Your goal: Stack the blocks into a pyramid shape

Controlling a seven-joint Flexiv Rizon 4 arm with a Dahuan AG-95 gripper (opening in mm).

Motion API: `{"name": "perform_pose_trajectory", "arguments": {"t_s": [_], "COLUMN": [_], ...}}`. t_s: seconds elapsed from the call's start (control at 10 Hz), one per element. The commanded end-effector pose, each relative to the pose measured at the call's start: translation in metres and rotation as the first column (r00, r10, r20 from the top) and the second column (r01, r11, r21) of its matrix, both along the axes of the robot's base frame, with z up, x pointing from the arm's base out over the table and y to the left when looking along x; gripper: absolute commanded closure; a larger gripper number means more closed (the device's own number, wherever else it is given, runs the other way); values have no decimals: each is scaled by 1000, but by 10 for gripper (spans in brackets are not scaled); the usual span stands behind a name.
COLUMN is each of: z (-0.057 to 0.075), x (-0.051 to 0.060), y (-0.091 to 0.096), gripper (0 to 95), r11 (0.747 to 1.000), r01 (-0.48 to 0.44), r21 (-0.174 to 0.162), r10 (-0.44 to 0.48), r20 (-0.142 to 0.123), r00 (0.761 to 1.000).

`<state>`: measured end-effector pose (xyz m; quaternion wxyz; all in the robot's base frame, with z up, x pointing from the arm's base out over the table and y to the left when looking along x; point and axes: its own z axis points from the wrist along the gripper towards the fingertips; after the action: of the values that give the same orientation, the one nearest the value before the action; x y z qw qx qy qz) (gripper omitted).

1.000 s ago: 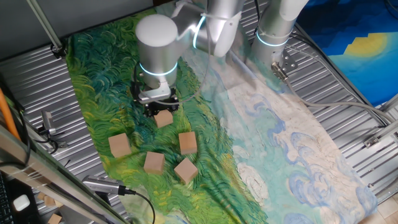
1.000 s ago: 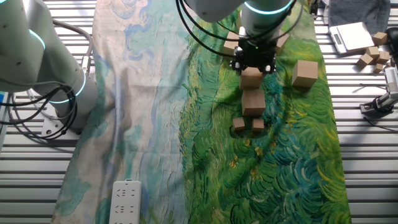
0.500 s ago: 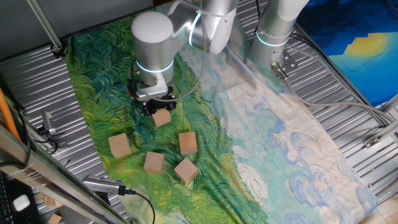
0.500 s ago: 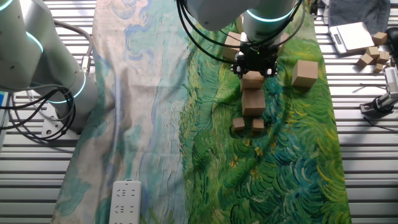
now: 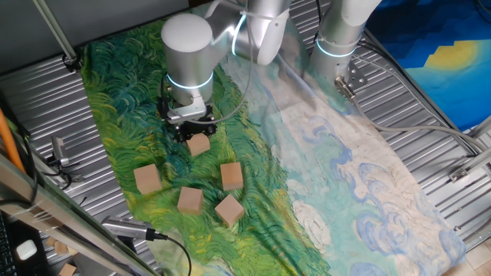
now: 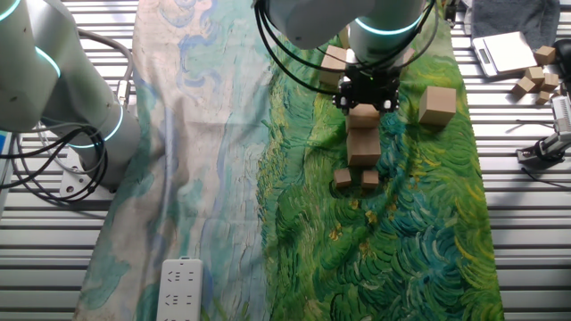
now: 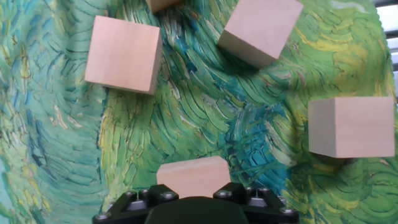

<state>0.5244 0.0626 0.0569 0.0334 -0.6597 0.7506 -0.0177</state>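
My gripper [image 5: 191,132] [image 6: 365,96] [image 7: 193,190] is shut on a light-tan wooden block [image 5: 199,144] [image 6: 363,114] [image 7: 193,176], which sticks out below its black fingers. In the hand view, four more blocks lie on the green cloth: one upper left [image 7: 122,54], one top middle [image 7: 260,28], one at the right [image 7: 351,126] and one cut off by the top edge. One fixed view shows several loose blocks near the cloth's front [image 5: 146,179] [image 5: 189,200] [image 5: 231,175] [image 5: 229,208]. From the other side another block [image 6: 363,145] sits just in front of the held one; whether they touch I cannot tell.
Two small wooden cubes [image 6: 343,177] [image 6: 370,178] lie on the painted cloth [image 6: 401,250]. A second arm [image 6: 53,80] stands at the left. A white power strip [image 6: 181,290] rests on the cloth's corner. Small cubes [image 6: 531,80] and cables lie on the ribbed metal table.
The gripper has shifted slightly across the cloth, carrying the block with it. The other blocks have not moved.
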Motion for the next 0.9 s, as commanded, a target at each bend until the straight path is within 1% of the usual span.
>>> {"name": "perform_pose_trajectory", "arguments": {"t_s": [0.1,0.6,0.9], "z": [0,0,0], "x": [0,0,0], "y": [0,0,0], "gripper": [950,950,950], "r11": [1000,1000,1000], "r01": [0,-5,-6], "r21": [2,6,7], "r10": [0,5,6], "r20": [-1,8,8], "r00": [1000,1000,1000]}}
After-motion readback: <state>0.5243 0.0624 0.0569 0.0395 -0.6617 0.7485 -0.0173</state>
